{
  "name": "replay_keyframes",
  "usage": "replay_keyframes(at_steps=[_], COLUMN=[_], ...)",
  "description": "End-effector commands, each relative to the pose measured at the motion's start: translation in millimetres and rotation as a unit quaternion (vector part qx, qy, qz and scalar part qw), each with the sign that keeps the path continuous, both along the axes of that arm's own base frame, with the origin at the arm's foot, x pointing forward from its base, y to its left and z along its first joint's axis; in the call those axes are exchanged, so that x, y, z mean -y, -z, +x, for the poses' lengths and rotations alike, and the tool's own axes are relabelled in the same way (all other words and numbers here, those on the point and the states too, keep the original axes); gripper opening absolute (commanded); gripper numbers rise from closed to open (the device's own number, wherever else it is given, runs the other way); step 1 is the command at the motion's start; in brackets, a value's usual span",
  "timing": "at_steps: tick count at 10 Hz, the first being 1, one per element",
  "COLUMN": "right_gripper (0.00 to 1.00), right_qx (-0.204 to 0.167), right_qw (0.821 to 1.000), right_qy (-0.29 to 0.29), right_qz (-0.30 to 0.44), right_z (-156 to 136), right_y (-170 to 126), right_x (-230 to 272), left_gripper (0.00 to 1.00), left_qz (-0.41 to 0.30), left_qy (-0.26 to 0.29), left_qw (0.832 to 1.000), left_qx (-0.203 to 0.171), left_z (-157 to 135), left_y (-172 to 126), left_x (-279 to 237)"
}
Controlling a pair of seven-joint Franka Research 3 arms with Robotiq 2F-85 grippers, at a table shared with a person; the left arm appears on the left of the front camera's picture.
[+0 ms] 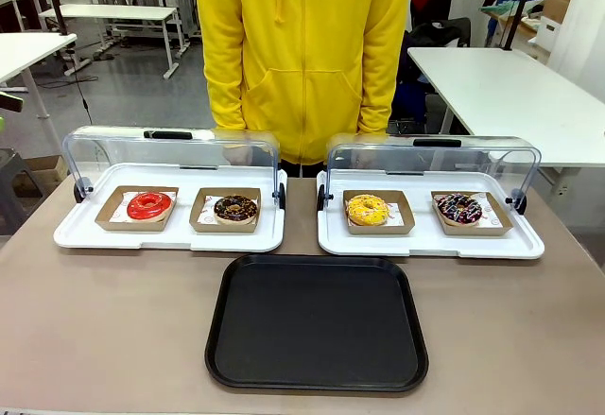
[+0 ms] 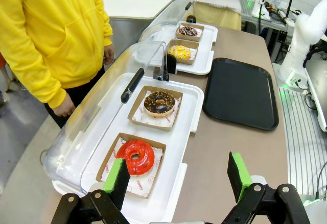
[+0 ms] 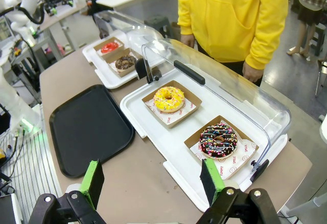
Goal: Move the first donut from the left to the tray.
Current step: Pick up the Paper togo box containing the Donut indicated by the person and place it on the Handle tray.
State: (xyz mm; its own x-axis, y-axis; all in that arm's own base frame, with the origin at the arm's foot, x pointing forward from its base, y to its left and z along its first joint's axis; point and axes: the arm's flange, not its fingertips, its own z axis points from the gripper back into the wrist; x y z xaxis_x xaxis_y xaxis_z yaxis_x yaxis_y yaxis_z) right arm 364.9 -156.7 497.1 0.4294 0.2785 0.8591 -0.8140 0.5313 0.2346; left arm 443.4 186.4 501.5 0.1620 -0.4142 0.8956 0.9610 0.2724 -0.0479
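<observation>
The red-iced donut lies in its brown cardboard holder at the left end of the left white tray; it also shows in the left wrist view and far off in the right wrist view. The black tray lies bare in the middle of the table, nearer the robot's side. My left gripper hangs open high up on the robot's side, well short of the left white tray and the red donut. High up on the robot's side, short of the right white tray, my right gripper stands open and holds nothing.
A chocolate donut sits beside the red one. The right white tray holds a yellow donut and a sprinkled chocolate donut. Both clear dome lids are tipped back. A person in a yellow hoodie stands at the far side.
</observation>
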Motion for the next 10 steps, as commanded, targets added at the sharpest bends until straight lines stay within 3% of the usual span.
replay_keyframes(at_steps=[1,10], right_gripper=[1.00,1.00], right_qx=[0.014,0.014], right_qw=[1.000,1.000], right_qy=[-0.004,-0.004], right_qz=[0.004,0.004], right_z=[2.5,2.5], right_y=[-0.9,-0.9], right_x=[0.4,0.4], left_gripper=[1.00,1.00], left_qz=[-0.002,-0.002], left_qy=[0.001,0.001], left_qw=[1.000,1.000], left_qx=[0.001,0.001], left_z=[-1.1,-1.1], left_y=[-0.1,-0.1], left_x=[0.4,0.4])
